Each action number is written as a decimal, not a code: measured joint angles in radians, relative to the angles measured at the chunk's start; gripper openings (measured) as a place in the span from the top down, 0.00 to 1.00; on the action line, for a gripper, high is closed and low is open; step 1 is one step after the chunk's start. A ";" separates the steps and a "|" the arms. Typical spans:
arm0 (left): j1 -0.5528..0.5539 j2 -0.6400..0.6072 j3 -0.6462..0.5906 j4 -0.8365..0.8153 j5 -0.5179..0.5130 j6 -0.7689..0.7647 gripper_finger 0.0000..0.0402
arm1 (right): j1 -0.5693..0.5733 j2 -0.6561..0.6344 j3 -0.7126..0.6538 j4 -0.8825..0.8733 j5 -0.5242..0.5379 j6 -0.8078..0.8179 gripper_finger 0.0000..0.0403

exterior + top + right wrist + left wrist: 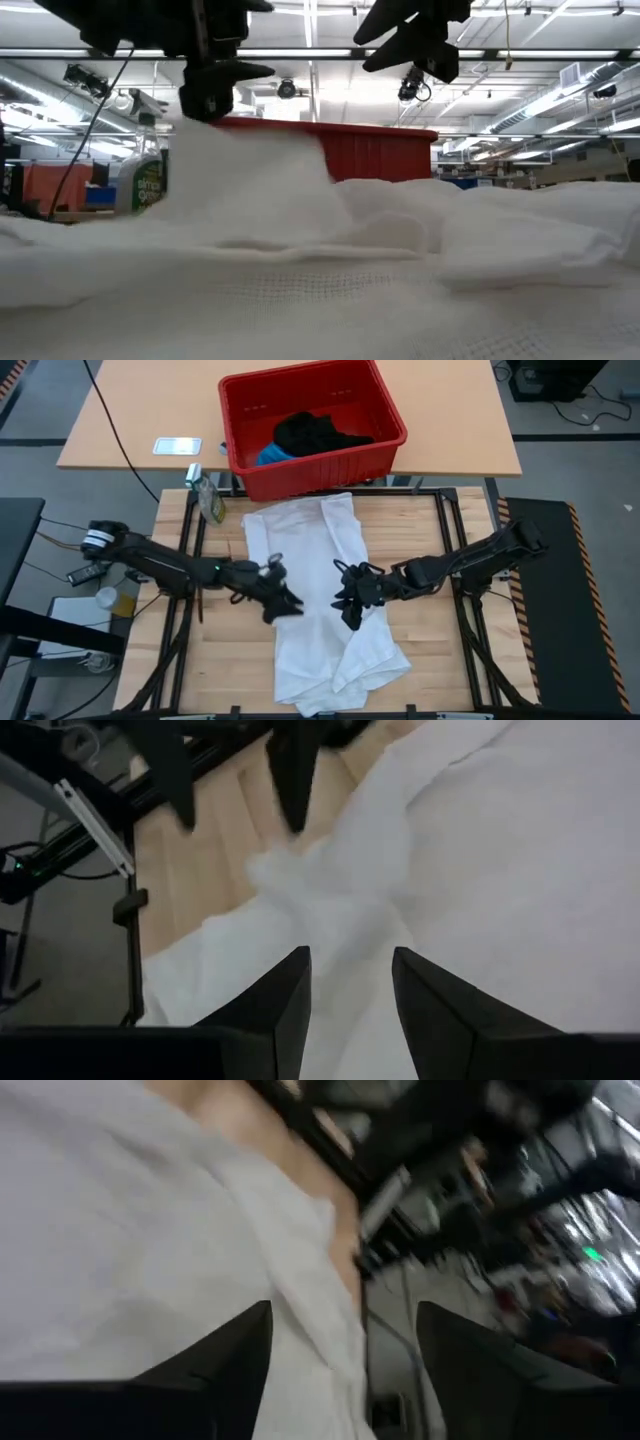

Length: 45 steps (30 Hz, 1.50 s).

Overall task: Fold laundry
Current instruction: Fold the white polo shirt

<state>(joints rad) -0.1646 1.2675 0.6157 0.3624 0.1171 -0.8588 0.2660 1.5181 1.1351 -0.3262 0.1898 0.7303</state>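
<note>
The white cloth garment (pixel 325 595) lies spread along the middle of the light wooden table (pixel 420 530), running from the far edge, by the red plastic basket (pixel 312 422), to the near edge, where it bunches. The black garment (pixel 315 433) & small bright blue one (pixel 270 454) sit in the basket. The left gripper (pixel 280 603) hangs over the cloth's left edge w/ jaws partly open, holding nothing. The right gripper (pixel 350 600) is over the cloth's middle, jaws partly apart, nothing visibly pinched. Risks: a raised hump of cloth under the left gripper could slump unevenly & spoil the fold line; the grippers are near each other, so a reach inward could clash; the bunched near end may drag crooked.
</note>
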 joint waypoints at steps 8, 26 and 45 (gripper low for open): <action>0.163 -0.097 -0.001 -0.378 0.017 0.039 0.47 | -0.027 -0.001 0.000 0.002 0.000 -0.026 0.63; 0.511 -0.258 0.000 -0.669 -0.435 0.112 0.65 | -0.162 -0.001 0.000 0.003 -0.058 -0.102 0.63; 0.652 -0.034 0.000 -0.755 -0.635 0.040 0.71 | -0.455 0.001 0.000 0.072 -0.362 -0.398 0.63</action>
<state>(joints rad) 0.4878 1.2336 0.6159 -0.3929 -0.5180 -0.8186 -0.1887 1.5188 1.1355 -0.2539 -0.1722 0.3328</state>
